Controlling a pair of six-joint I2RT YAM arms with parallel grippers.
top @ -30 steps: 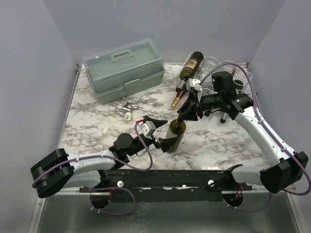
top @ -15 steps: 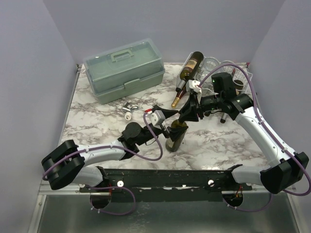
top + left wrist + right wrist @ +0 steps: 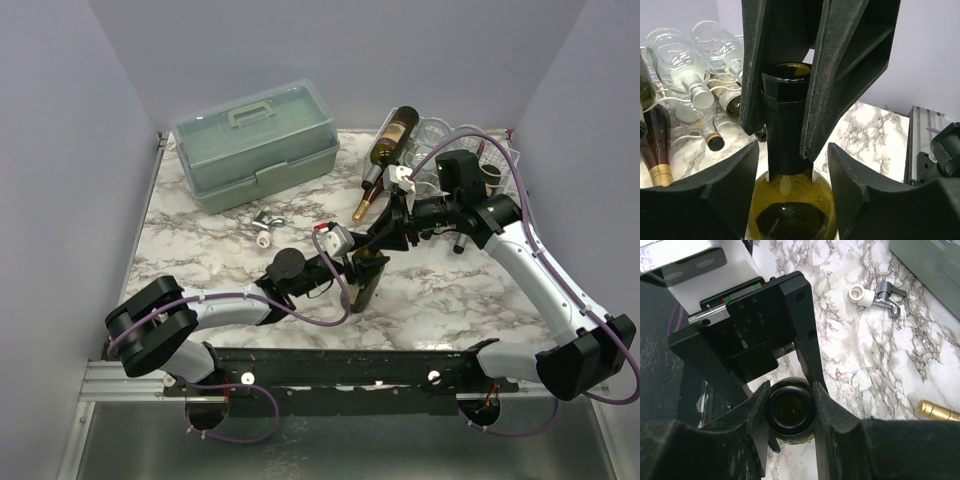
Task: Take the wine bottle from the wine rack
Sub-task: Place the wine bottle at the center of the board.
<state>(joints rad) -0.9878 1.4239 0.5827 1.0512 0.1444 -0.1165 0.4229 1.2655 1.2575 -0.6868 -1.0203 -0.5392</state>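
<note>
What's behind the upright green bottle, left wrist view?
The wine rack, holding clear bottles and a dark bottle. The right fingers on the green bottle neck cover the rest.

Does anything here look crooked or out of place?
Two things. A labelled dark bottle lies askew over the wine rack's front edge, neck sloping down off it. A small metal tap fitting lies loose on the marble table.

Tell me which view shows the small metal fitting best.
The right wrist view: the metal fitting lies close and unblocked on the table. The top external view shows it only as a tiny piece. The left wrist view misses it.
</note>
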